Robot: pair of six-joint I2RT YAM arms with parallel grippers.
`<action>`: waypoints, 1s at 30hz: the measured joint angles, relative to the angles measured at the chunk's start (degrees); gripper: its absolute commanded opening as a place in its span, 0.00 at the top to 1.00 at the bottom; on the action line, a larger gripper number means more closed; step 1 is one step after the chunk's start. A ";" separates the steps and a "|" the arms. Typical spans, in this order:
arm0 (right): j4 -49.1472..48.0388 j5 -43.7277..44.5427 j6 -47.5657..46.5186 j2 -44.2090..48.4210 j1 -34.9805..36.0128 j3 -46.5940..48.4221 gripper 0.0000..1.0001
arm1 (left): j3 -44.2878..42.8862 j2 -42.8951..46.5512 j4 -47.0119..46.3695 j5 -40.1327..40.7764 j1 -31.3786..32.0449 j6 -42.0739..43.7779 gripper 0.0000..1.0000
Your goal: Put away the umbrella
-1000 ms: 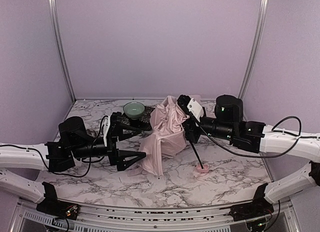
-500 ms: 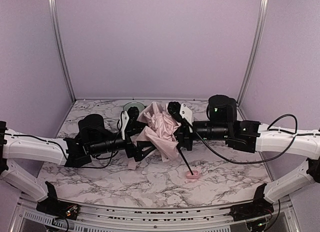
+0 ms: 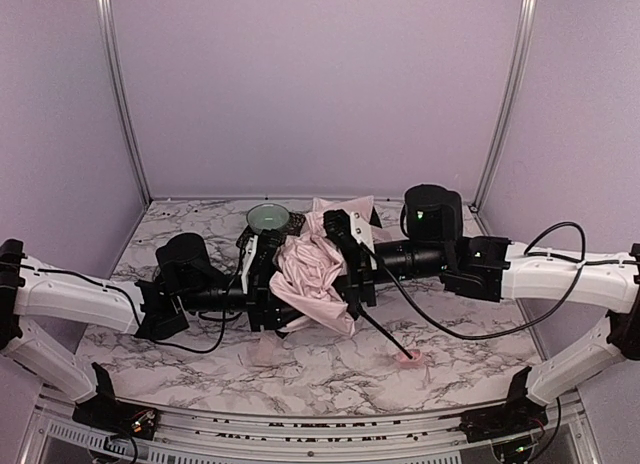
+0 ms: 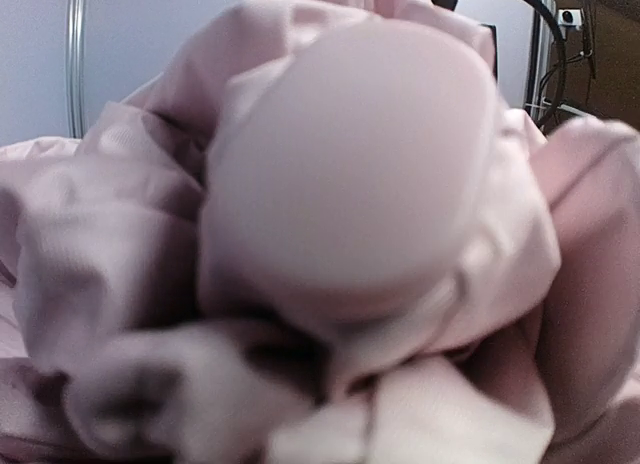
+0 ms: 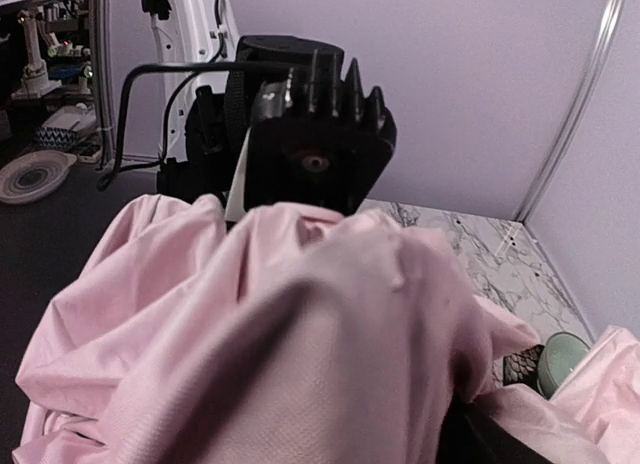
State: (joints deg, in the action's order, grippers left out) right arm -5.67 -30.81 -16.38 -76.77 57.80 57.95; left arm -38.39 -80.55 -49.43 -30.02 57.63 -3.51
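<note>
Umbrella: pink cloth, matt, fine weave, crumpled. Table: smooth marble-pattern top. Bowl, 11 o'clock of umbrella: glossy.

L arm: moved in, pushing on umbrella
R arm: slid left
Cloth: squished smaller btwn arms
Handle: nearer bench front

A white table with grey marble veining is filling the floor of a lilac-walled booth. A small pale green bowl is sitting upright near the back edge, left of centre, just beside a dark patterned item too small to identify. Toward the front right, the pink handle of the umbrella is resting on the surface. Left of centre, a loose fold of the umbrella's pale pink fabric is trailing onto the tabletop.
</note>
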 measured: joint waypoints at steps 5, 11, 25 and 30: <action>1.75 1.51 -1.73 1.11 0.13 0.42 0.00 | 2.54 1.36 -2.91 -0.48 0.46 0.26 0.83; 9.88 3.96 -4.70 5.79 0.17 0.42 0.00 | 6.29 3.34 -3.45 0.76 0.68 2.86 0.92; 31.65 2.36 -8.98 17.09 -5.95 3.87 0.00 | 9.01 10.47 7.43 -3.23 0.44 19.26 1.00; 34.84 2.34 -9.42 17.25 -8.41 6.51 0.00 | 9.01 12.59 11.30 -5.03 0.44 22.05 1.00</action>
State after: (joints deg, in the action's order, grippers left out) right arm 29.17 -28.47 -25.80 -59.53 49.39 64.47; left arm -29.39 -67.96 -38.13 -35.05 58.06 18.55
